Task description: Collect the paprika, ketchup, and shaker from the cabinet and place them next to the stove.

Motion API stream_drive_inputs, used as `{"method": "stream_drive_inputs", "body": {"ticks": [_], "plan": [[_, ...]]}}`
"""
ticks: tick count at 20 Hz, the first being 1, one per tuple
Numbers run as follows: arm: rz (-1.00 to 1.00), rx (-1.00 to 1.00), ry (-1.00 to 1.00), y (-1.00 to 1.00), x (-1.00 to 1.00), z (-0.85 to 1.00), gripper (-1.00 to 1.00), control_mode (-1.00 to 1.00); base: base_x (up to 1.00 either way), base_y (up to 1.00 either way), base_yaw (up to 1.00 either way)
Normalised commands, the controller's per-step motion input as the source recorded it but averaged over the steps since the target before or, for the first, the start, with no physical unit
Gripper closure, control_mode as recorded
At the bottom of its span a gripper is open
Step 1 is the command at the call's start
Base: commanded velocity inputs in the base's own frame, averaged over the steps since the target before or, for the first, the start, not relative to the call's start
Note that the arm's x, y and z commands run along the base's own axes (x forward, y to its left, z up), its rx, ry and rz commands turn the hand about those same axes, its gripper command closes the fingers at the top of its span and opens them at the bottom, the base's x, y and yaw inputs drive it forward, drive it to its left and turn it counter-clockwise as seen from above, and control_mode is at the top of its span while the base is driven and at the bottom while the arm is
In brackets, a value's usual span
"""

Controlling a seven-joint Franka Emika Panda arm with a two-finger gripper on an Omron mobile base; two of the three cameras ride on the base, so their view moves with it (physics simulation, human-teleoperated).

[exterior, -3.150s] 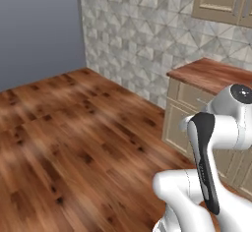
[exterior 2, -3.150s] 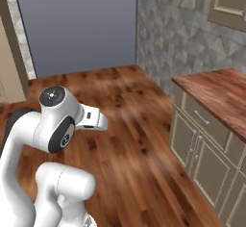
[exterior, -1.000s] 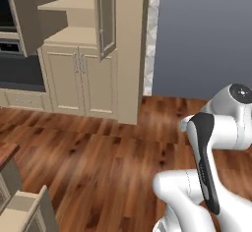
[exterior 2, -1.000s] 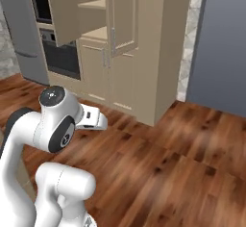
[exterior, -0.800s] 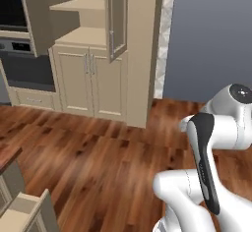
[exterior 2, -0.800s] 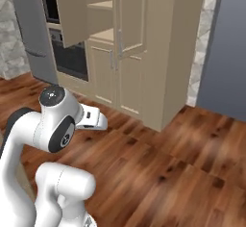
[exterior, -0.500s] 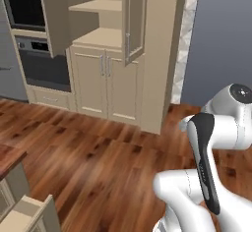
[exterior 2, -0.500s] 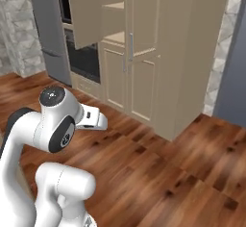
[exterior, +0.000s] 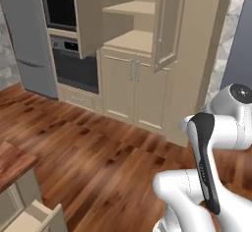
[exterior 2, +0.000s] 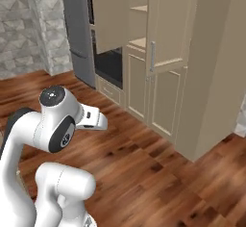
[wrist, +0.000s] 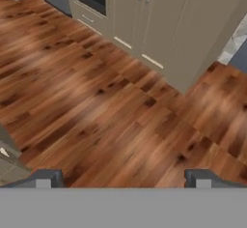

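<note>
Tool (wrist: pixel 123 178) wide (arm folded)

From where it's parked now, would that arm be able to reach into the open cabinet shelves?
Probably not yet. The arm is folded close over its base, with a wide stretch of wood floor between it and the cabinet. The gripper faces down at the floor with its fingers apart. The upper doors stand open, so nothing blocks the shelves.

Glossy reddish-brown plank floor (exterior: pixel 98 152) spreads to a tall beige unit (exterior: pixel 147 54). Just left of that unit, a black wall oven (exterior: pixel 74 66) sits below a built-in microwave (exterior: pixel 60 10); left again stands a grey fridge (exterior: pixel 27 44). Patterned grey stone wall (exterior 2: pixel 29 24) lies beyond the fridge. A wood-topped counter (exterior: pixel 12 162), possibly with an open drawer, stands well apart.
</note>
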Motion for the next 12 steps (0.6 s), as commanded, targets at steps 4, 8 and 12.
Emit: {"method": "stream_drive_inputs", "body": {"ticks": [4, 8, 12], "plan": [[0.00, 0.00, 0.00, 0.00, 0.00, 0.00, -1.00, 1.00, 0.72, 0.00, 0.34], [0.00, 0.00, 0.00, 0.00, 0.00, 0.00, -1.00, 1.00, 0.72, 0.00, 0.32], [0.00, 0.00, 0.00, 0.00, 0.00, 0.00, -1.00, 1.00, 0.78, 0.00, 0.29]]}}
